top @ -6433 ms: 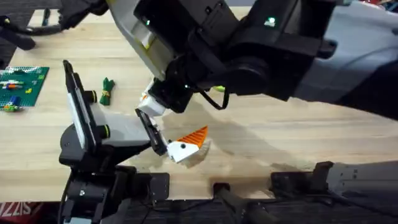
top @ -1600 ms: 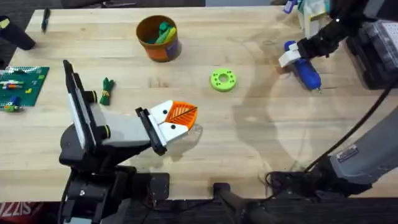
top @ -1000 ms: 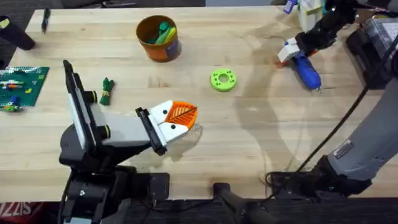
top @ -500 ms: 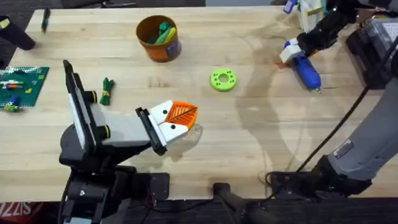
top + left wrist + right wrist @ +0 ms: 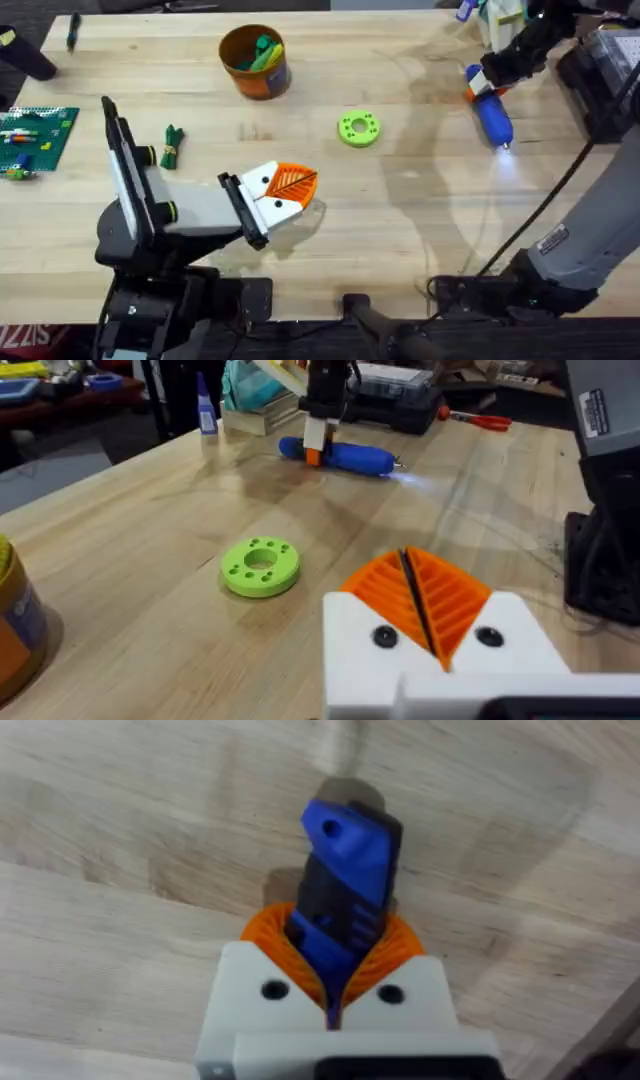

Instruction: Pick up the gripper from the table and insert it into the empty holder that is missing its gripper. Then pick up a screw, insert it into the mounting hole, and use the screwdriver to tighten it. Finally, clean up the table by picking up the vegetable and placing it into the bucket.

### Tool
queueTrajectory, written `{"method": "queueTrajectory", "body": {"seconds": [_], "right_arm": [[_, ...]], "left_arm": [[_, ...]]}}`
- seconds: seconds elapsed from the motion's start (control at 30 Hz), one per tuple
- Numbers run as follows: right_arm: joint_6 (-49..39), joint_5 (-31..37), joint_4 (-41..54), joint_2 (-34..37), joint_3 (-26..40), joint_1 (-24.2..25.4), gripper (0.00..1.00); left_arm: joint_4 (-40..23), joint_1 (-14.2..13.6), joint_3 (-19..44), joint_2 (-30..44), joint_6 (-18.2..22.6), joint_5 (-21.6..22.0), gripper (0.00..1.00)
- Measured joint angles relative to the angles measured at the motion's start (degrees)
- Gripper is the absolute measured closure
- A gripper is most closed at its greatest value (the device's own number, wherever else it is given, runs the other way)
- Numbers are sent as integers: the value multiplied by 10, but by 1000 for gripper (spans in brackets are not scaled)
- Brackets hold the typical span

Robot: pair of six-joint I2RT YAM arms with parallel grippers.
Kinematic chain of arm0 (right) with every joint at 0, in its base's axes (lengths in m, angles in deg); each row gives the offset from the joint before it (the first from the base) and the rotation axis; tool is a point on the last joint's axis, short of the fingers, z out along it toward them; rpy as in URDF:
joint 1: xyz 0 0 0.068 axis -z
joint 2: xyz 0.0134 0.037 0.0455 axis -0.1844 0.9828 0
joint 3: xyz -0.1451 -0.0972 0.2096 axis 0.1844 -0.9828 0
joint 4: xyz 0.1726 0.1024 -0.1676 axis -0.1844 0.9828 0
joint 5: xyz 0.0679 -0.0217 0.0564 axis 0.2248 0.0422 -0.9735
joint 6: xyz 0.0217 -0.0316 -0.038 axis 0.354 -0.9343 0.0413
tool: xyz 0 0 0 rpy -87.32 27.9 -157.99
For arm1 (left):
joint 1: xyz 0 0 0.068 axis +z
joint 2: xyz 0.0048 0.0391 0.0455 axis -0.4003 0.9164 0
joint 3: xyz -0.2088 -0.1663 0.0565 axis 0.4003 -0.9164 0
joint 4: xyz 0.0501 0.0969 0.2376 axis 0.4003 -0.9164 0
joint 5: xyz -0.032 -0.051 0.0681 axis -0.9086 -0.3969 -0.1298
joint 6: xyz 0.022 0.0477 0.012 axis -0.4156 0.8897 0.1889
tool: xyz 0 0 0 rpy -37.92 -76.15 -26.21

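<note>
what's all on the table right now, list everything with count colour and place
screwdriver: 1, blue, far right of the table, lying flat, a small light at its tip
bucket: 1, orange-brown, far centre-left, green and yellow pieces inside
ring-shaped disc: 1, bright green, table centre
vegetable: 1, dark green, left side
brick board: 1, green, left edge
left gripper: 1, white with orange pads, shut, well above the table's near centre
right gripper: 1, white with orange pads, shut on the screwdriver's rear end
</note>
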Motion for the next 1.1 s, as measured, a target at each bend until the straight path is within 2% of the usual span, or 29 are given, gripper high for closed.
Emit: {"method": "queueTrajectory", "body": {"seconds": [0.2,0.23,0.77,0.87,1.1], "right_arm": [[6,0,8,0,0,0,973],[21,-1,39,-7,-2,0,973],[84,-17,151,-329,-14,0,973],[90,-25,131,-393,-51,0,973],[102,-102,-8,-562,-229,0,973]], "left_arm": [[0,0,0,0,0,0,999],[0,0,0,0,0,0,999],[0,0,0,0,0,0,999],[0,0,0,0,0,0,999],[0,0,0,0,0,0,999]]}}
